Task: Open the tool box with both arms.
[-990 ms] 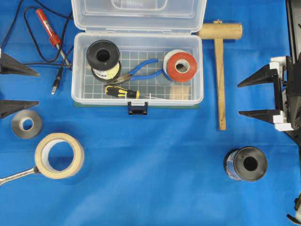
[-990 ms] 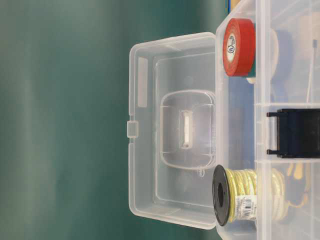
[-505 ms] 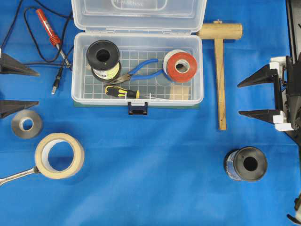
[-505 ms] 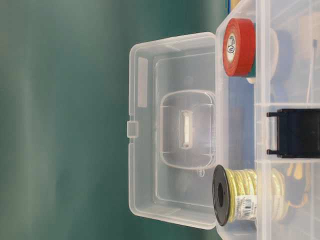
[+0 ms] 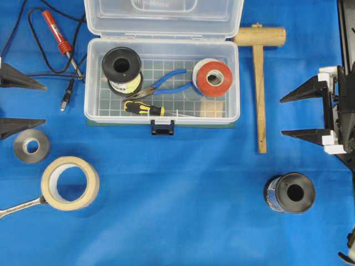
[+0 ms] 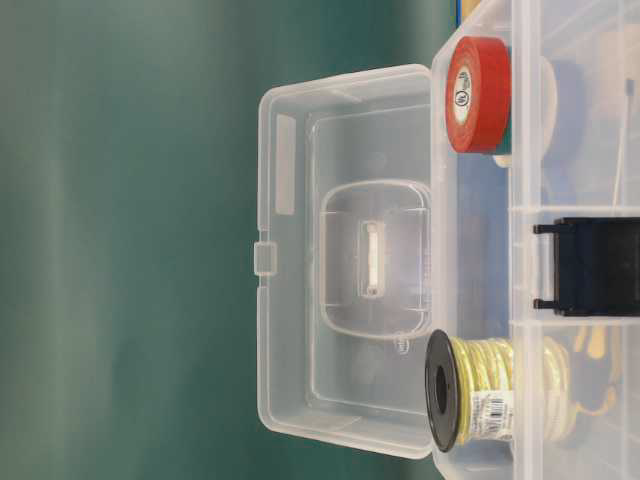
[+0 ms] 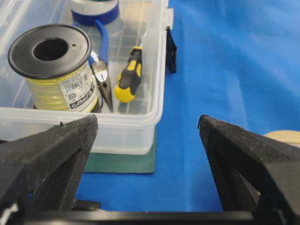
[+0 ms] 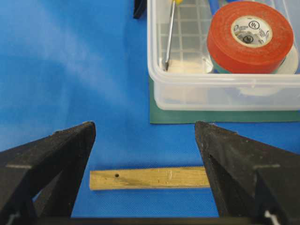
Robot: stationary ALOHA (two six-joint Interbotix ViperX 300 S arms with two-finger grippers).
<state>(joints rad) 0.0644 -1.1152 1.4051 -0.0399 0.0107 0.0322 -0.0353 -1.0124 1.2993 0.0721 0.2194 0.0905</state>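
The clear plastic tool box (image 5: 161, 117) stands open at the top centre, with its lid (image 5: 163, 16) folded back behind it and its dark blue latch (image 5: 162, 128) hanging at the front. It holds a yellow wire spool (image 5: 122, 69), blue pliers (image 5: 163, 84), a screwdriver (image 5: 143, 108) and red tape (image 5: 214, 78). My left gripper (image 5: 44, 103) is open and empty, well left of the box. My right gripper (image 5: 282, 117) is open and empty, well right of it. The left wrist view shows the open left gripper (image 7: 147, 123) facing the box wall (image 7: 131, 133). The right wrist view shows the open right gripper (image 8: 144, 126) facing the other end of the box (image 8: 220, 96).
A wooden mallet (image 5: 259, 83) lies between the box and my right gripper. A soldering iron (image 5: 58, 33) with its cable lies at the top left. A grey tape roll (image 5: 31, 146), a masking tape roll (image 5: 70, 183) and a wrench (image 5: 19, 207) lie at the lower left. A dark spool (image 5: 291, 193) stands at the lower right.
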